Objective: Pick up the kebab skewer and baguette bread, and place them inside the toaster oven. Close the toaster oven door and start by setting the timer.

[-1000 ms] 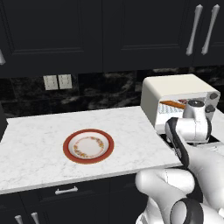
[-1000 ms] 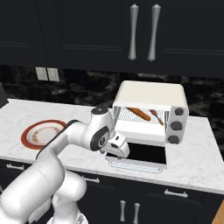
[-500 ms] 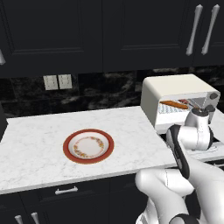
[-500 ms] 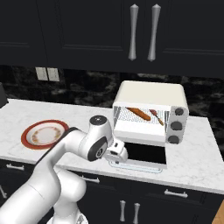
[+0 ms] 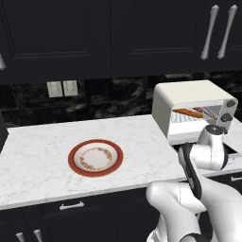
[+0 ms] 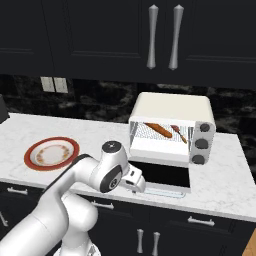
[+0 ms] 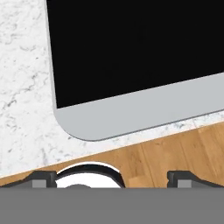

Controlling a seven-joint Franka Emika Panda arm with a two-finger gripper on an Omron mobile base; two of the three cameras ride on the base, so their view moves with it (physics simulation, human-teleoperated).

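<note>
The cream-white toaster oven [image 5: 189, 94] [image 6: 172, 107] stands at the counter's right end. Its door [image 6: 162, 175] lies folded down flat. On the rack inside, the orange-brown baguette bread [image 6: 159, 130] [image 5: 185, 112] lies to the left of the thin kebab skewer [image 6: 180, 133] [image 5: 203, 113]. My gripper [image 6: 139, 186] [image 7: 112, 178] hangs low at the door's front left corner, open and holding nothing. The hand view looks down on the door's dark glass [image 7: 131, 43] and its pale rounded frame corner, with my fingertips [image 7: 41, 177] set wide apart below it.
A red-rimmed plate [image 5: 96, 157] [image 6: 52, 152] lies bare on the white marble counter [image 5: 42, 156] left of the oven. Black cabinets hang above. Wooden floor [image 7: 166, 153] shows past the counter's front edge in the hand view.
My hand has sunk lower, down to the front edge of the folded-down door. The jaws stayed open. The food and the oven have not moved.
</note>
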